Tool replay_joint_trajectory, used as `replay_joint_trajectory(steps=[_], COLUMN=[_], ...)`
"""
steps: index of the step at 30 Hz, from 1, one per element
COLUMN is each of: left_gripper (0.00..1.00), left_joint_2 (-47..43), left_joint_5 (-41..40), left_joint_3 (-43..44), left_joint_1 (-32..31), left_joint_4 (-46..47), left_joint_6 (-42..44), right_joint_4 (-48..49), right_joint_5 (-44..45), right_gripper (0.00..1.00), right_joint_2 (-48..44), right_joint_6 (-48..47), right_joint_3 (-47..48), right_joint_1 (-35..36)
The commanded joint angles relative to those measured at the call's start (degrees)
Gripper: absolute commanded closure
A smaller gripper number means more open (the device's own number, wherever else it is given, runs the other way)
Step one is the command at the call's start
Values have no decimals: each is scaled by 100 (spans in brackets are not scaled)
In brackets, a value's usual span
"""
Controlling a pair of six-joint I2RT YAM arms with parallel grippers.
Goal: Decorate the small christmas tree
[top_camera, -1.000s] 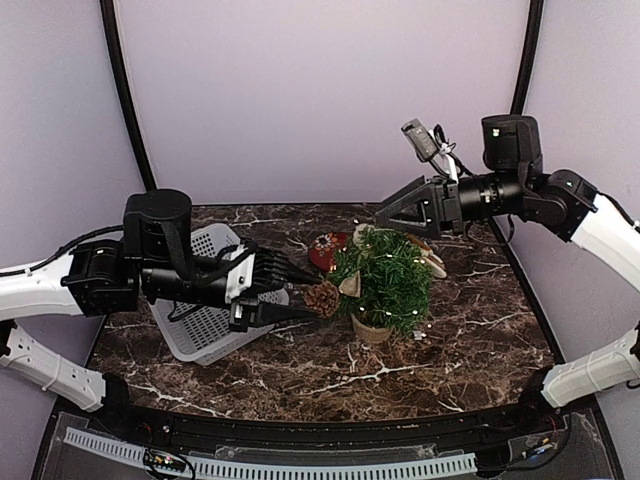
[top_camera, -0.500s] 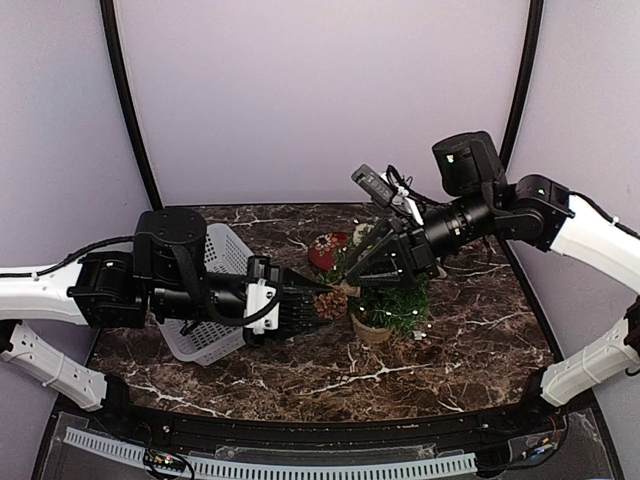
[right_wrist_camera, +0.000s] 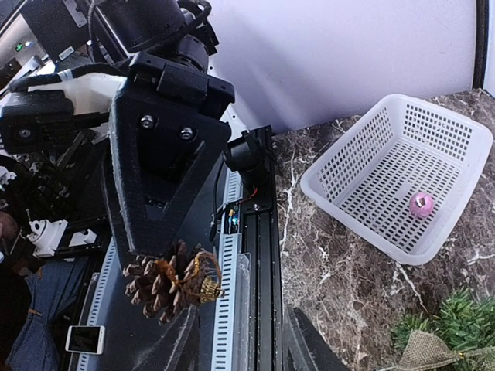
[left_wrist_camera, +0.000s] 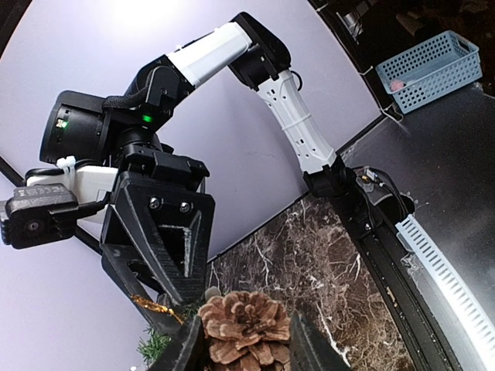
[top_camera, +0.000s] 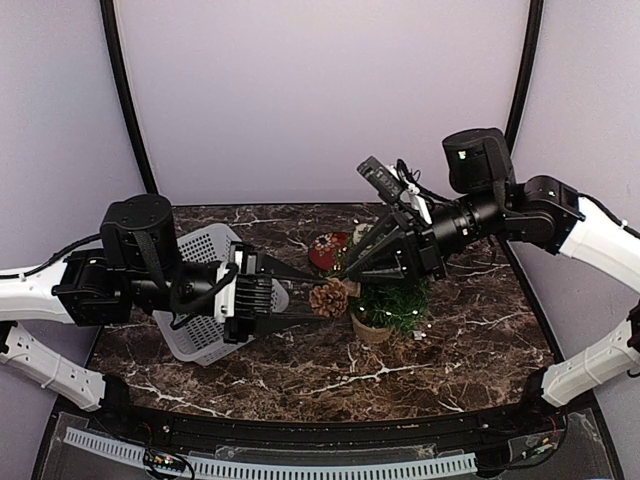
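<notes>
Two end effectors meet at a pine cone just left of the small christmas tree.
Left end effector is clamped on the cone, which is raised off the tabletop beside the tree's left branches. Right end effector reaches across the tree's top with its fingers apart, close to the cone's gold loop; contact unclear. Tree stands upright in its beige pot. White basket, further left of the tree, holds a pink bauble.

Top overlooks; wrists oppose (close) — sharing cone.
</notes>
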Motion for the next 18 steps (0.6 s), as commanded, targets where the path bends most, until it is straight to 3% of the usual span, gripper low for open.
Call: replay_joint_trajectory(steps=[1, 11, 18], left_gripper=[60, 61, 61], left_joint_2=[-239, -158, -115], left_joint_5=[419, 462, 531], left_joint_3=[-85, -69, -43], left_joint_1=[-16, -17, -10], left_joint_4=[384, 407, 351], left_joint_6=[-237, -196, -199], right_joint_4=[473, 506, 490], right_joint_5=[-176, -263, -200], right_gripper=[67, 63, 70], right_joint_2=[-248, -163, -50], right_joint_6=[-15, 63, 47], right_joint_3=[44, 344, 425], right_joint_1=[65, 332, 467])
